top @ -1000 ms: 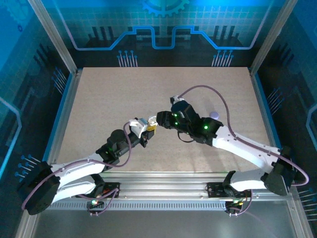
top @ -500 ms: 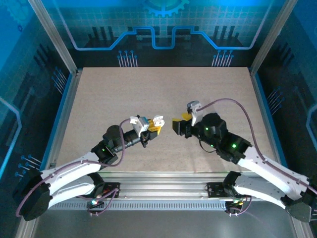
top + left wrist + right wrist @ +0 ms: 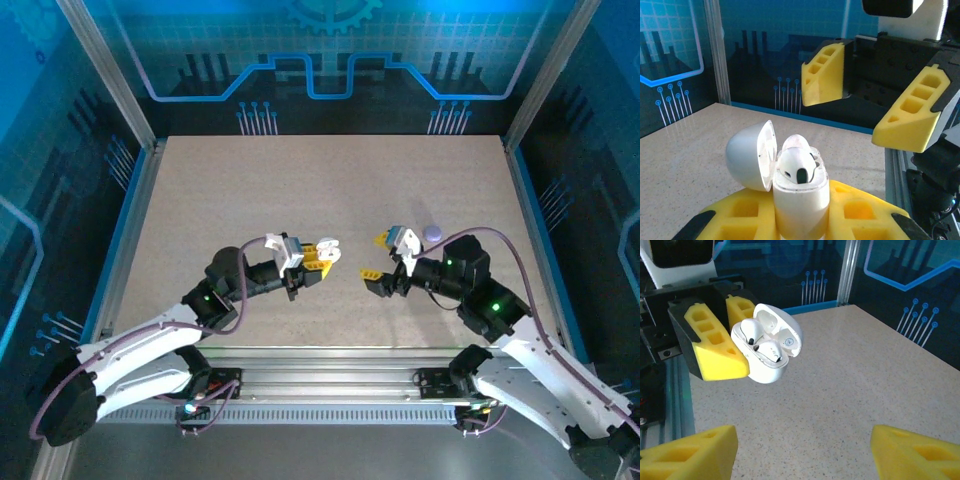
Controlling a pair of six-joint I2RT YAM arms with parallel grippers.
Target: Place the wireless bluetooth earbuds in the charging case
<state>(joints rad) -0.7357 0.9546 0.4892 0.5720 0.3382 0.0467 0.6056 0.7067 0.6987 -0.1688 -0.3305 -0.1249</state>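
**A:** Starting nearest the bases: how many grippers are over the table (image 3: 300,180), and how do they stand?

**B:** Two, facing each other at the near middle. The left gripper (image 3: 317,254) is on the left. Its yellow pads are pressed onto one white charging case (image 3: 765,371), which it holds up off the surface. The right gripper (image 3: 377,258) is just to its right, apart from the case. Its two fingers are spread wide with nothing between them.

**A:** And the earbuds (image 3: 769,350)?

**B:** I count two, both white. They sit side by side in the case's wells, each with a dark spot showing. The single lid (image 3: 786,335) is swung open beside them.

**A:** Anything farther back?

**B:** One small, pale purple, rounded thing (image 3: 433,232) lies on the table just beyond the right arm's wrist, to the right of both grippers. I cannot tell what it is. Past it the speckled tabletop runs to the far wall.
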